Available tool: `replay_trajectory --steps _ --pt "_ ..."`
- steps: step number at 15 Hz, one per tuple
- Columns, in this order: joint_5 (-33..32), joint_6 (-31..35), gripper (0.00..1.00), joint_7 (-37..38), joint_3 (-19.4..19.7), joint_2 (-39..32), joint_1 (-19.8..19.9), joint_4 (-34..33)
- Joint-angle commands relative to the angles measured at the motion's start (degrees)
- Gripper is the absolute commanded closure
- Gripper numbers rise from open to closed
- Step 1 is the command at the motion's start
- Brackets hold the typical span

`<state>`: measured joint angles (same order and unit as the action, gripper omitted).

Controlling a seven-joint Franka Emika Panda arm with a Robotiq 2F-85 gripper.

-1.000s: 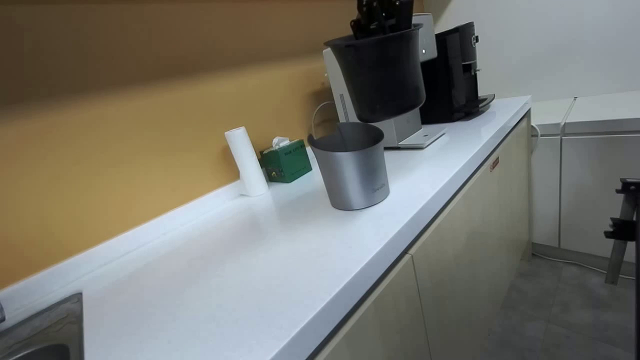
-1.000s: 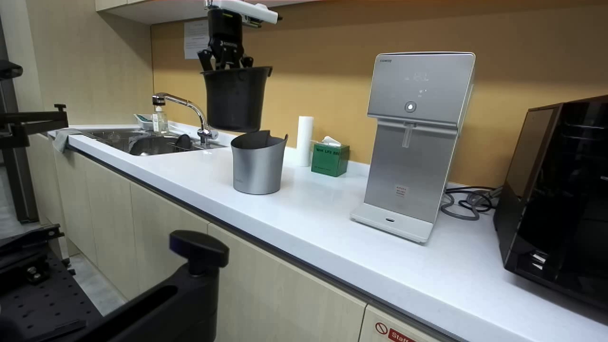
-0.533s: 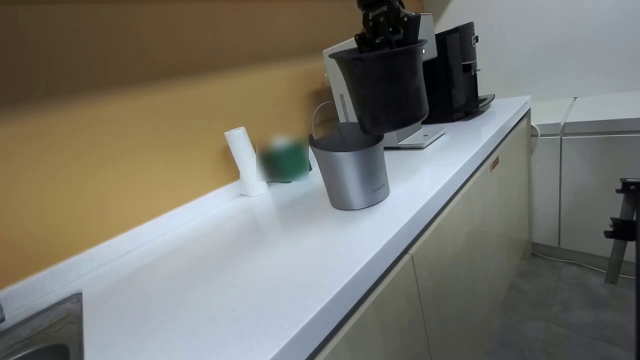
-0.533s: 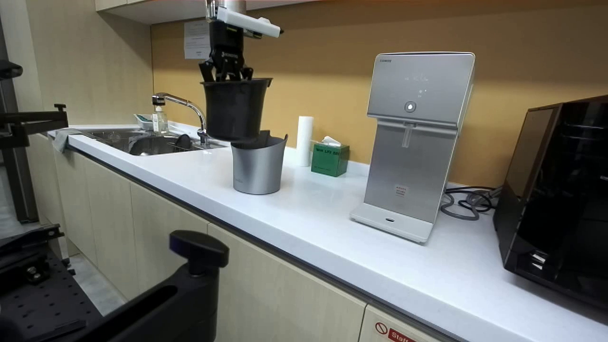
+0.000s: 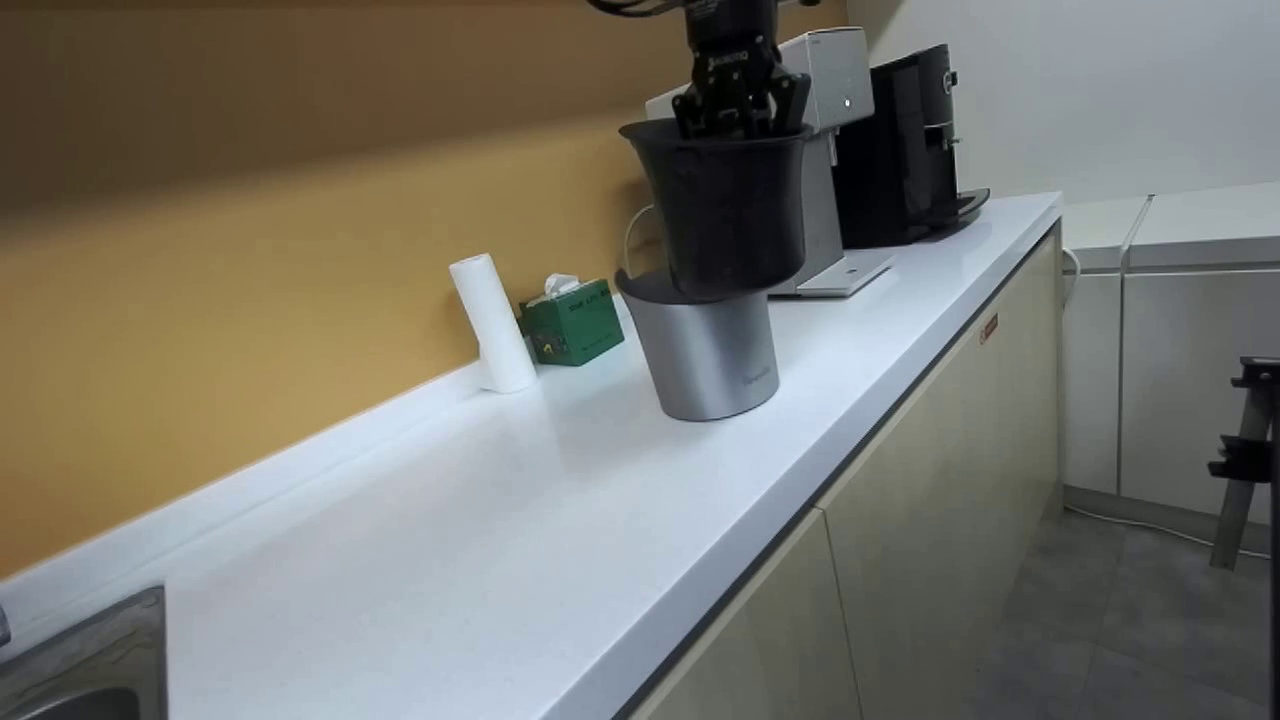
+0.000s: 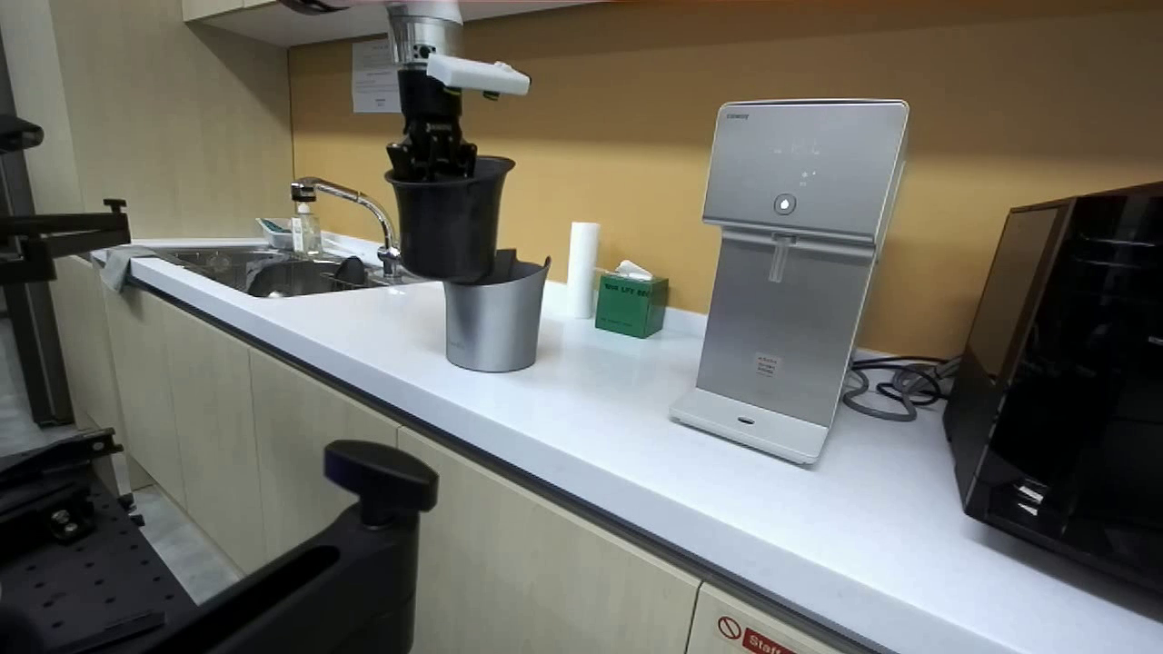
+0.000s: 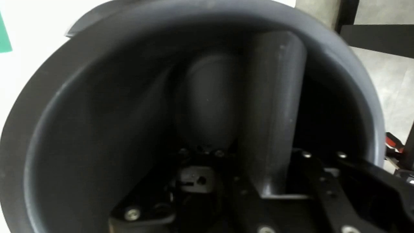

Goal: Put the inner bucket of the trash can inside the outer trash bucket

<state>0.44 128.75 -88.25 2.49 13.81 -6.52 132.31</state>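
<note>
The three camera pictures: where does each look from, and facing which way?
An exterior view: near the sink, facing along the counter toward the black machine; the gripper shows.
An exterior view: off the counter's front, facing the tan wall; gripper and silver wrist show.
Wrist view: on the wrist, facing down into the black inner bucket; gripper along the bottom.
Both exterior views share the grey outer bucket, tissue box and paper roll.

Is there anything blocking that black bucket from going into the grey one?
Nothing visible stands between the black bucket and the grey bucket. The black one looks off-centre in both exterior views; the grey rim might catch it.
</note>
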Motion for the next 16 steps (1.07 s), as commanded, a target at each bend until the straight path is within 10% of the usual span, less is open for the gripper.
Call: replay_trajectory --steps 1,16 --pt "-0.9 4.8 0.97 -0.6 -1.6 -0.3 -0.4 -0.1" --pt "-7.4 9.4 0.97 1.8 -2.8 -7.6 2.8 -6.1"
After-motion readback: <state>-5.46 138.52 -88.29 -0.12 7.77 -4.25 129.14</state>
